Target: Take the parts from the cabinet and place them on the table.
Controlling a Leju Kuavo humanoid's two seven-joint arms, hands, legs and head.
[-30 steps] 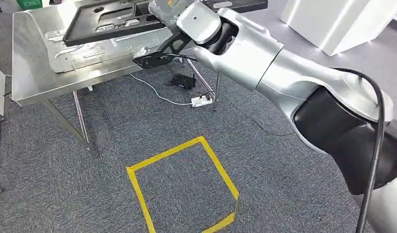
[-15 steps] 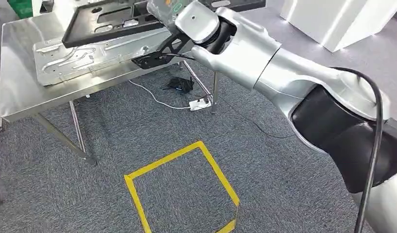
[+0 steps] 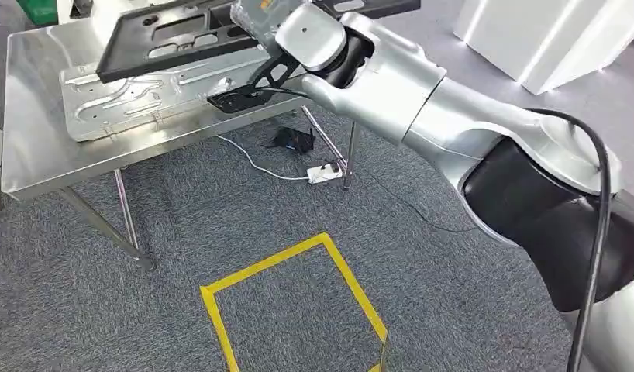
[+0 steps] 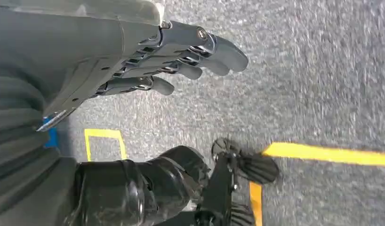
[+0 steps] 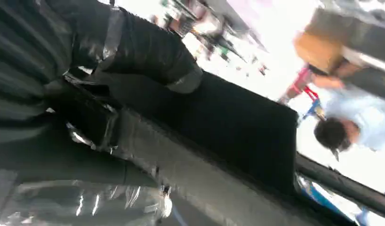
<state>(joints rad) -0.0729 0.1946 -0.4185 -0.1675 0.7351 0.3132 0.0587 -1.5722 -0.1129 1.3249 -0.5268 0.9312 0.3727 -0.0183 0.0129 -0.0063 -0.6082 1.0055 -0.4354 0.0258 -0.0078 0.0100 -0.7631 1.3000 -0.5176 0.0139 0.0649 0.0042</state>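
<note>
A long black frame part (image 3: 174, 35) hangs tilted just above the steel table (image 3: 35, 147), held at its near end by my right hand (image 3: 256, 15), which is mostly hidden behind the wrist and a plastic wrap. In the right wrist view the dark fingers (image 5: 134, 52) clasp the black part (image 5: 237, 127). A silver stamped metal plate (image 3: 143, 97) lies flat on the table under the black part. My left hand (image 4: 172, 56) hangs over the grey carpet with its fingers apart and nothing in it.
A yellow tape square (image 3: 291, 256) marks the carpet in front of the table. A white power strip (image 3: 323, 172) and a black adapter (image 3: 292, 139) with cables lie by the table leg. A white structure (image 3: 546, 39) stands at the back right. A person (image 5: 350, 117) is beyond the part.
The whole picture has shifted a little, so the camera moved. My right hand still holds the black part over the table and the silver plate.
</note>
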